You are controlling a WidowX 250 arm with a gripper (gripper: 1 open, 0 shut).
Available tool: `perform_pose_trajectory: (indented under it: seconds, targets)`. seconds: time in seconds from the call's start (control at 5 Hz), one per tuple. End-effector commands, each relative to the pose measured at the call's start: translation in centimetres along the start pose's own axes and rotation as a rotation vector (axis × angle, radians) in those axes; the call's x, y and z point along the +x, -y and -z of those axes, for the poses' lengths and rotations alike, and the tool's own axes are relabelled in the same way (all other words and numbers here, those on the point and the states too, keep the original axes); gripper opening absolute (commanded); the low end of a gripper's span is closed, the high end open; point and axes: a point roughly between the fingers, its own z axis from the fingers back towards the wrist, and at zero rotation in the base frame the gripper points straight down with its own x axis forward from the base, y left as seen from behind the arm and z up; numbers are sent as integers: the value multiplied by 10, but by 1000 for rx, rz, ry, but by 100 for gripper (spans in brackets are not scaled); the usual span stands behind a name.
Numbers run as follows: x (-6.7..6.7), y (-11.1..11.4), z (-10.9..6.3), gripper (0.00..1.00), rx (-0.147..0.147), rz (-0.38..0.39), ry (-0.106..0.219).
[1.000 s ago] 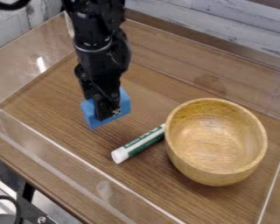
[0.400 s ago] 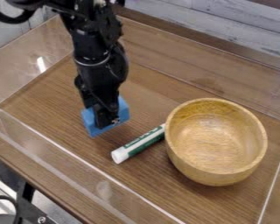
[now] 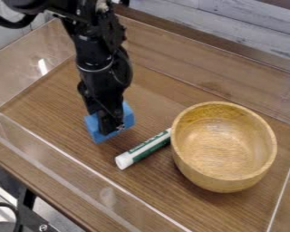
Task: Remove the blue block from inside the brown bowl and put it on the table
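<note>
The blue block (image 3: 112,127) is down at the table (image 3: 62,109), left of the brown bowl (image 3: 224,145). My black gripper (image 3: 108,120) comes down on it from above, its jaws shut on the blue block. Whether the block rests fully on the wood or hangs just above it I cannot tell. Nothing lies inside the bowl, which stands well to the right of the gripper.
A white-and-green marker (image 3: 144,148) lies between the block and the bowl, close to the block's lower right. Clear acrylic walls (image 3: 75,168) edge the tabletop at the front and sides.
The gripper with the blue block has sunk lower and shifted slightly toward the front. The bowl and marker have not moved.
</note>
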Motion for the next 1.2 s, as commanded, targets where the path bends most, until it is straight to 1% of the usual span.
perform_pose_trajectory:
  seconds: [0.0, 0.4, 0.6, 0.8, 1.0]
  targets:
    - [3, -6, -5, 0, 17, -18, 27]
    - [2, -6, -5, 0, 8, -28, 29]
    - [7, -7, -10, 100, -4, -31, 38]
    - [11, -9, -15, 100, -8, -39, 45]
    - [17, -12, -21, 100, -10, -46, 63]
